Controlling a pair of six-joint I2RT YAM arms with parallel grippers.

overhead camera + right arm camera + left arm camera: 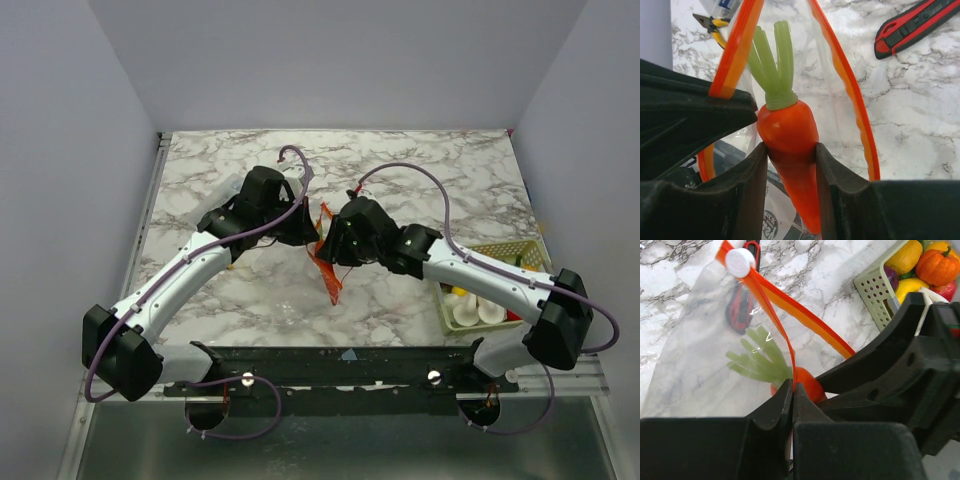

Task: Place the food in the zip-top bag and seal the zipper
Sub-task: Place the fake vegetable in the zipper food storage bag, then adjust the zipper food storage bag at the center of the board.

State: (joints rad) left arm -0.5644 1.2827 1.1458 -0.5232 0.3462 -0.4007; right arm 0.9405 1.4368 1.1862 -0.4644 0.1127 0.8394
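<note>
Reaches in from the left with the left gripper, fingers pinched fully together on one lip of the zipper, holding the mouth of the zip-top bag up off the marble table near its middle. Shows a white slider at the far end of the orange-red strip, and a red-and-black utility knife lying on the table by that end of the bag. Just to the right, clamps a toy carrot by its orange body in the right gripper, with the green top poking between the two zipper lips at the bag's mouth. At the table's right edge, holds more food in a green perforated basket: an orange pumpkin, yellow pieces, something purple.
</note>
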